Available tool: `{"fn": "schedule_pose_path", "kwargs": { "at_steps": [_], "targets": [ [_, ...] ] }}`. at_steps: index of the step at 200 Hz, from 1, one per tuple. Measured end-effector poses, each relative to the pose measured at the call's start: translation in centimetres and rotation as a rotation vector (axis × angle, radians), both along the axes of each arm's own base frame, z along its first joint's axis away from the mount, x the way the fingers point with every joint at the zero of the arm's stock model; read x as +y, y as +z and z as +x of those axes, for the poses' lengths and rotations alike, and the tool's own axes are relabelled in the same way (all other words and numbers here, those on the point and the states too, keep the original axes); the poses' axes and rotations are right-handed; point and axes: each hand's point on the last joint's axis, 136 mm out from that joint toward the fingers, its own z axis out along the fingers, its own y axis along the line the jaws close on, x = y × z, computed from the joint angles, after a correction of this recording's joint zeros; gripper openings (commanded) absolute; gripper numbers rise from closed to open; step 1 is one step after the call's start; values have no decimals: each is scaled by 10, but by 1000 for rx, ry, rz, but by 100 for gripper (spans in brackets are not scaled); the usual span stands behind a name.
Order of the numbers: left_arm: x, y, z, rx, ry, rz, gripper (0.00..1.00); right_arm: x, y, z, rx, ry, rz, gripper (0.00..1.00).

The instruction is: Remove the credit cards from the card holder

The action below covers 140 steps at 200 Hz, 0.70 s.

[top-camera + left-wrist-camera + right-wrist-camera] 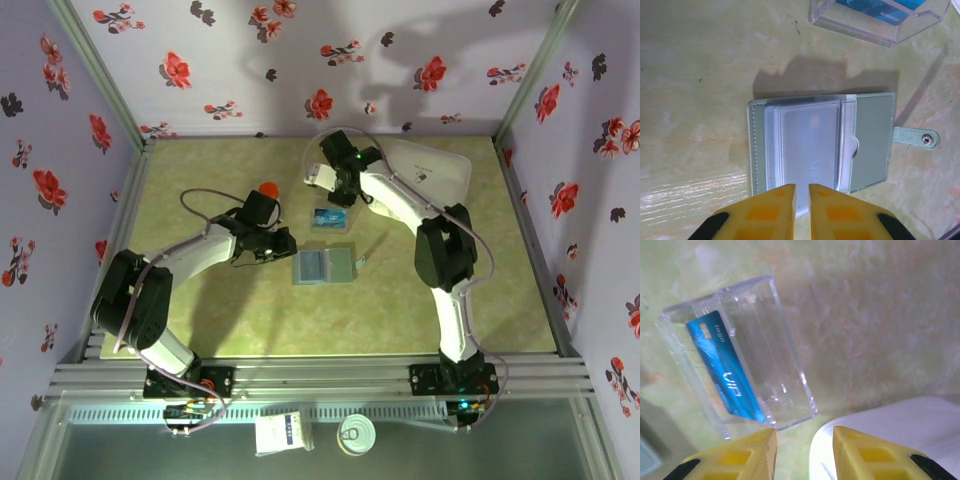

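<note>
Left gripper (801,187): yellow fingers nearly together with a thin slit between them, at the left edge of the card holder (870,140); whether they pinch its clear sleeves cannot be told.
Card holder: lies open and flat at the middle of the counter (220,320), sleeves up, snap strap to the right.
Right gripper (805,432): fingers apart and empty, at the far side of the clear stand (775,340).
Clear stand: just beyond the card holder, with a teal credit card (722,365) inside.
White box (430,170): far right.
</note>
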Motion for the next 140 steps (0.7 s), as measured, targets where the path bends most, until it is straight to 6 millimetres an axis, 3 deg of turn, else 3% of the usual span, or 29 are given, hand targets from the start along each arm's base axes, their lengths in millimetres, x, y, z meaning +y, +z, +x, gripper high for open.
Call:
{"fn": "schedule_pose_path", "kwargs": {
  "at_steps": [59, 99, 140],
  "targets": [
    [-7, -9, 2, 4, -18, -16, 11, 4, 9, -58, 88, -381, 331, 35],
    [-9, -21, -3, 26, -27, -5, 7, 5, -10, -94, 267, -676, 579, 30],
    [-9, -38, -5, 60, -30, 16, 4, 23, -34, -122, 517, -873, 745, 34]
  ]
}}
